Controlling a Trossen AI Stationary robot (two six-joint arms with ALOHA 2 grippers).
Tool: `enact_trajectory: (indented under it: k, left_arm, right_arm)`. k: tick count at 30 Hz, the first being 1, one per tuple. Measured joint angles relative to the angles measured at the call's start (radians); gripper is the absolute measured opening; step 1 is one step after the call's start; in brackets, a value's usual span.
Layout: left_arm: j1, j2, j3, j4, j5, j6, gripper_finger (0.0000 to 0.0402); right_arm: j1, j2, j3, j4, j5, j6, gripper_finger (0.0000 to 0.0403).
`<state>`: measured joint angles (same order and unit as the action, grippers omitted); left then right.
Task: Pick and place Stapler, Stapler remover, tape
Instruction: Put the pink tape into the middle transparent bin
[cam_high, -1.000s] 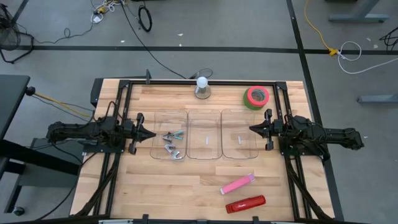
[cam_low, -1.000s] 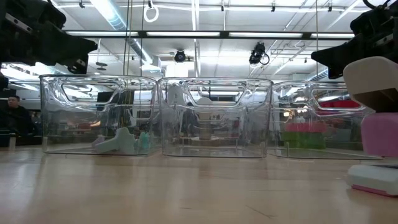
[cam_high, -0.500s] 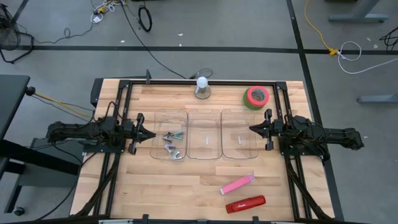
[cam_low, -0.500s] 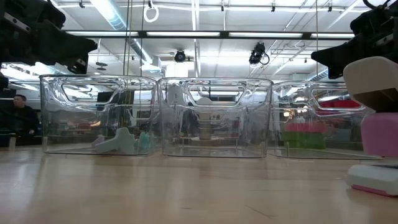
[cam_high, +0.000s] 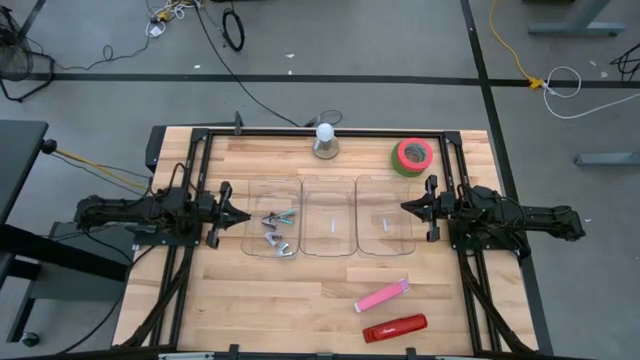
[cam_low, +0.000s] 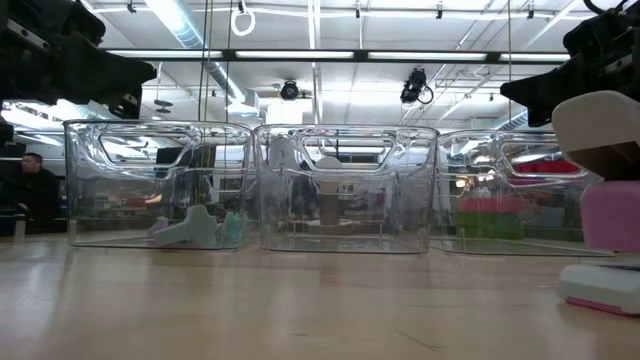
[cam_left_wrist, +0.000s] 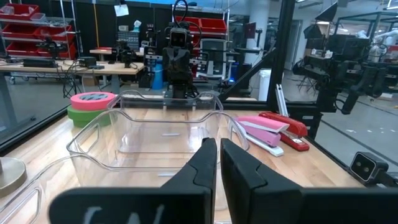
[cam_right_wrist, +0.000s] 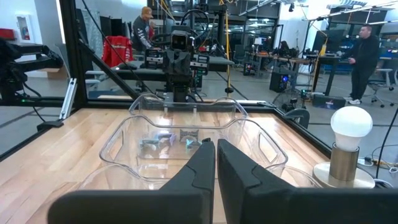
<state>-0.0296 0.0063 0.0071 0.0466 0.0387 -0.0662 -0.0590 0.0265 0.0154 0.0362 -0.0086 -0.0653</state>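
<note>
Three clear bins (cam_high: 329, 229) stand in a row mid-table and serve as the landmark. The left gripper (cam_high: 243, 216) waits just beside the row's left end, its fingers (cam_left_wrist: 205, 163) narrow with a thin slit between them and holding nothing; the right gripper (cam_high: 407, 208) waits at the row's right end, fingers (cam_right_wrist: 201, 163) nearly touching, also empty. Small metal staple removers (cam_high: 276, 232) already lie in the leftmost bin. The green tape (cam_high: 412, 156) lies flat on the table beyond the rightmost bin, and the pink stapler (cam_high: 381, 296) and red stapler (cam_high: 394, 328) lie on the near side of the row, well apart from it. The tape roll is probably light and stiff, best pinched across its wall, one finger inside the core. The staplers look rigid, smooth and fairly heavy; gripping across the narrow body near its middle should keep them level. The red stapler carries a pale mark, too small to read; no other writing is legible.
</note>
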Motion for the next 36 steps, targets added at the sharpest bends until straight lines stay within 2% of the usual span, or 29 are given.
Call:
enact_trajectory:
  k: [24, 36]
  left_arm:
    - [0.0, 0.0, 0.0, 0.003, -0.001, 0.0, 0.0025]
    - [0.0, 0.0, 0.0, 0.003, 0.0, 0.0, 0.0025]
  right_arm:
    - [0.0, 0.0, 0.0, 0.001, 0.0, 0.0, 0.0022]
    - [0.0, 0.0, 0.0, 0.128, 0.0, 0.0, 0.0022]
